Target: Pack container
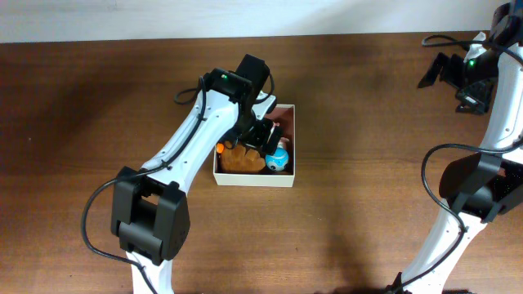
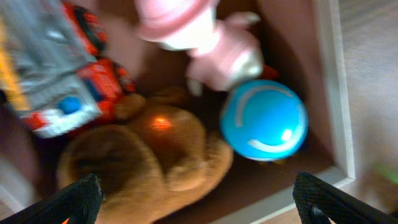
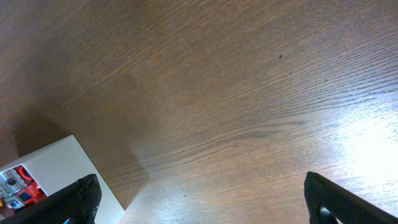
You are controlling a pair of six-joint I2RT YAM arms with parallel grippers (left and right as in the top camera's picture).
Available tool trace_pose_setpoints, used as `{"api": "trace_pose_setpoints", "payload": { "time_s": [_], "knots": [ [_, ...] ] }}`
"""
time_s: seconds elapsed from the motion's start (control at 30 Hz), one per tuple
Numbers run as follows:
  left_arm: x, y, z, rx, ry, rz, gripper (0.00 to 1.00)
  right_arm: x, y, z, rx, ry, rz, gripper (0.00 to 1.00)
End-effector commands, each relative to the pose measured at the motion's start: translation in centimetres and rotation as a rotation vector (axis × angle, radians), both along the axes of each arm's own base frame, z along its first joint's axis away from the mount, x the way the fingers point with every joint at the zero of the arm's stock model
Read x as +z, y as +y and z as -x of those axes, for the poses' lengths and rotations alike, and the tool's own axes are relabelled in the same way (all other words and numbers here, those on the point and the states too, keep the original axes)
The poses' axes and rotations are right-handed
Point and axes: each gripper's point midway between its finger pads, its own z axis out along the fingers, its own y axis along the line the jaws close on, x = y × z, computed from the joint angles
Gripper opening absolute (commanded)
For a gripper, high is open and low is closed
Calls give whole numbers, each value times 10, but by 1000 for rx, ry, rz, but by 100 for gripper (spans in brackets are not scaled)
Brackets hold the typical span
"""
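Observation:
The container [image 1: 253,180] is a shallow square cardboard box with white walls, standing mid-table. Inside lie a brown plush toy [image 1: 239,160], a blue ball [image 1: 279,158], a pink toy and a red and grey toy. My left gripper [image 1: 263,135] hangs open over the box. In the left wrist view the plush [image 2: 149,155], the ball [image 2: 264,118], the pink toy [image 2: 205,37] and the red and grey toy [image 2: 59,68] lie beyond the open, empty fingers [image 2: 202,205], with the box wall [image 2: 329,93] on the right. My right gripper [image 1: 448,73] is open and empty at the far right back.
The brown wooden table [image 1: 384,163] surrounds the box. The right wrist view shows the open fingers [image 3: 208,202] above bare wood [image 3: 236,93], and the white box with the red and grey toy inside at the lower left.

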Motion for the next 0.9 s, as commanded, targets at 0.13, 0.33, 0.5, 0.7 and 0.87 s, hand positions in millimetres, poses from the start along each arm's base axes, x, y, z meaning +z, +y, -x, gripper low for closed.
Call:
{"api": "trace_pose_setpoints", "payload": {
  "time_s": [0.13,0.33,0.5,0.7,0.87],
  "knots": [
    [87,26,-48,87,-278,7,100,5,5,0,16,-15,-10,99],
    [180,85,-47,226,-508,5,100,5,5,0,16,-15,-10,99],
    [242,175,-1,374,-635,-140,100,5,5,0,16,-15,-10,98],
    [290,217,36,421,-808,-100,100,5,5,0,16,-15,-10,99],
    [305,227,54,441,-985,-8,100,5,5,0,16,-15,-10,99]
  ]
}}
